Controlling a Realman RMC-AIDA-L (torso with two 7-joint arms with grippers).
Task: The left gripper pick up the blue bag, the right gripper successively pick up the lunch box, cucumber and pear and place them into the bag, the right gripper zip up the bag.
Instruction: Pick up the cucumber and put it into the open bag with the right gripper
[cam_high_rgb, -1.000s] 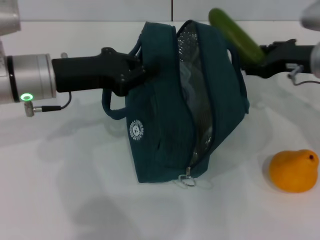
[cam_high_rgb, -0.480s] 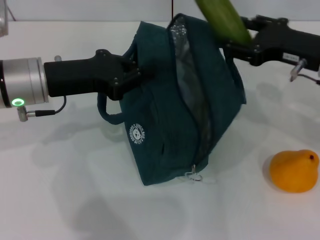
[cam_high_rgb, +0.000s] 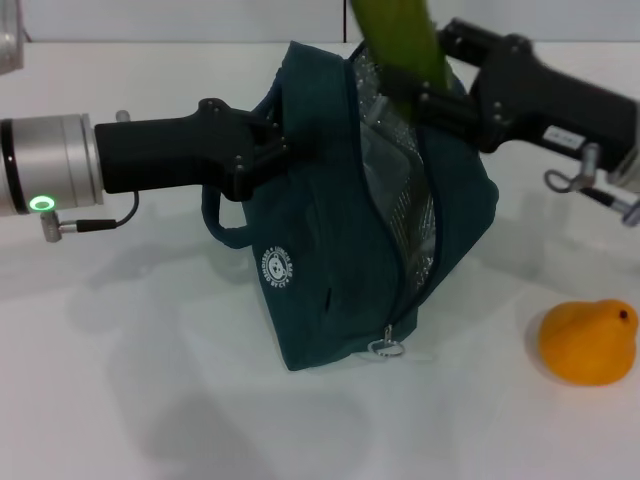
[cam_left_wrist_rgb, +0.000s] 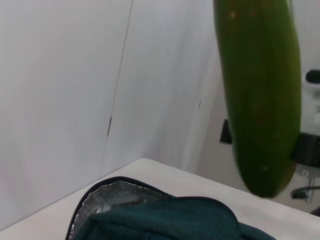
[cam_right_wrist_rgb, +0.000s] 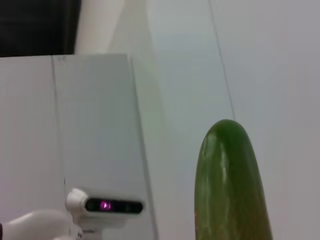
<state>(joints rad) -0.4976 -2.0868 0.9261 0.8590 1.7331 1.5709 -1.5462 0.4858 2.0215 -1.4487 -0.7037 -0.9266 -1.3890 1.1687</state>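
White table under a pale wall; left gripper pinches the blue bag at centre; right gripper clamps the cucumber at top centre over the bag's mouth; pear lower right.

The cucumber runs off the top edge.

bag mouth open, cucumber above it
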